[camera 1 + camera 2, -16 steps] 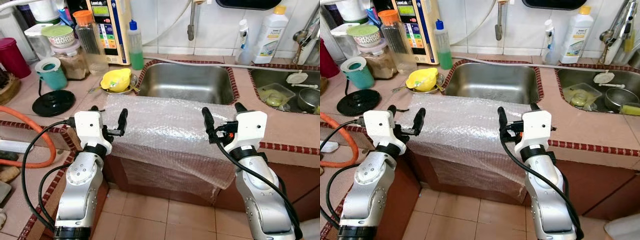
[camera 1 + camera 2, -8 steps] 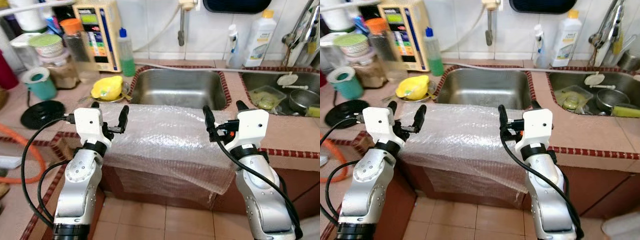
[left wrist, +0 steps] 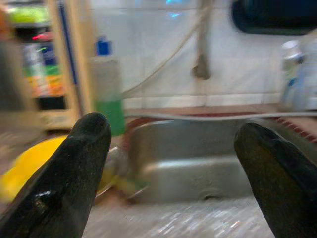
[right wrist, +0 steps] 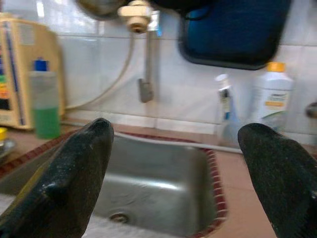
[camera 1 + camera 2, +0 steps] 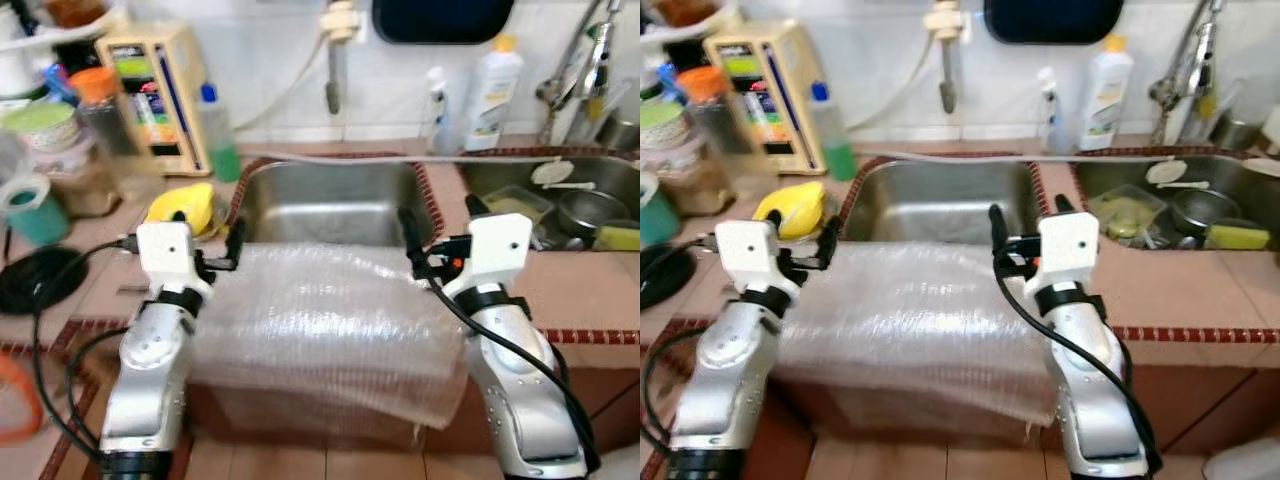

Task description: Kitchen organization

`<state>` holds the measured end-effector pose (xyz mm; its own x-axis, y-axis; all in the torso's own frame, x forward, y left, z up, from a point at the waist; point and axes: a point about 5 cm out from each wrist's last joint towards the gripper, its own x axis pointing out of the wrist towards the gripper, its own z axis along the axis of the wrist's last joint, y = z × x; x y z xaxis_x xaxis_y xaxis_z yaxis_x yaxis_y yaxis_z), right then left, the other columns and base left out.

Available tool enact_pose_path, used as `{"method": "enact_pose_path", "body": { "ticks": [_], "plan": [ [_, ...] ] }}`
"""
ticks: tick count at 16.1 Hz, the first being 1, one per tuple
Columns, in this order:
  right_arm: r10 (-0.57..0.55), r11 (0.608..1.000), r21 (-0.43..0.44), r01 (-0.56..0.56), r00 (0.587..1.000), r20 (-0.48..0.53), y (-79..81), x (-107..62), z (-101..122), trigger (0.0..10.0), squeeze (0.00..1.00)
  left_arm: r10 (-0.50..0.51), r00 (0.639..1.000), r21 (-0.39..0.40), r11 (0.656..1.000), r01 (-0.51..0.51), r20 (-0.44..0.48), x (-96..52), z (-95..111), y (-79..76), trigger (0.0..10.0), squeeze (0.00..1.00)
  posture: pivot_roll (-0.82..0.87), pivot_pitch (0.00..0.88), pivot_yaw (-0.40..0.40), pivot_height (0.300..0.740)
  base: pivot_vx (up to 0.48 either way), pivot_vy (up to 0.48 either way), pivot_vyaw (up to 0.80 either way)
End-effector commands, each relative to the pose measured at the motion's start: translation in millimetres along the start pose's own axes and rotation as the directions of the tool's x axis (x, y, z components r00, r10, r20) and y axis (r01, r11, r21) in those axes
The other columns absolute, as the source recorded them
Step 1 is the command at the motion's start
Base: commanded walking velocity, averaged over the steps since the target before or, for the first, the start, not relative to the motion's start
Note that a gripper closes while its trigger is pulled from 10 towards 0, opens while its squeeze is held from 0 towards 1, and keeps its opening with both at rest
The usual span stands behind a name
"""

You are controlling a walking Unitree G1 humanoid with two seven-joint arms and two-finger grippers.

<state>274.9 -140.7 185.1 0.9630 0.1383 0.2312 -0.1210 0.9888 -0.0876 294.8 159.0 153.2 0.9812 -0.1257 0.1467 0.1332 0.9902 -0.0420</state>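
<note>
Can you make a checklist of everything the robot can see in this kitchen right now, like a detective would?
Surface: pink tiled counter with a dark red edge, blurred.
Job's things: bubble wrap sheet draped over the counter's front edge, before the empty steel sink.
Clutter: yellow item, green-liquid bottle, teal cup, jars at far left; white bottle; dishes in the second sink.
Grippers: left hand and right hand both open, raised over the wrap's two ends, holding nothing.
Cables: black cables along both arms; orange hose at lower left.
Surroundings: white tiled wall, tap, dark object hanging above.
</note>
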Motion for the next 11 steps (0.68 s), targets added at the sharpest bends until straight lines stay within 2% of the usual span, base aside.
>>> {"method": "enact_pose_path", "body": {
  "ticks": [1, 8, 11],
  "plan": [
    [-0.011, 1.0, -0.006, 0.011, 1.0, 0.01, -3.0, -1.0, 2.4, 10.0, 0.0, -0.015, 1.0, 0.007, 1.0, 0.015, 0.014, 1.1, 3.7, -3.9, 10.0, 0.0, 0.0, 0.0, 0.079, 0.74, 0.379, 0.0, 0.0],
    [0.003, 1.0, -0.004, -0.003, 1.0, -0.001, -0.5, -0.5, -0.2, 10.0, 0.0, 0.003, 1.0, 0.006, 1.0, -0.003, 0.0, -2.0, 0.8, -2.0, 10.0, 0.0, 0.01, 0.0, 0.072, 0.74, 0.329, 0.0, 0.0],
    [0.005, 1.0, -0.005, -0.005, 1.0, -0.004, -0.4, -0.9, -1.3, 10.0, 0.0, 0.011, 1.0, -0.008, 1.0, -0.011, 0.003, -2.5, 0.9, -2.9, 10.0, 0.0, 0.01, 0.0, 0.074, 0.74, 0.0, 0.0, 0.0]
  ]
}}
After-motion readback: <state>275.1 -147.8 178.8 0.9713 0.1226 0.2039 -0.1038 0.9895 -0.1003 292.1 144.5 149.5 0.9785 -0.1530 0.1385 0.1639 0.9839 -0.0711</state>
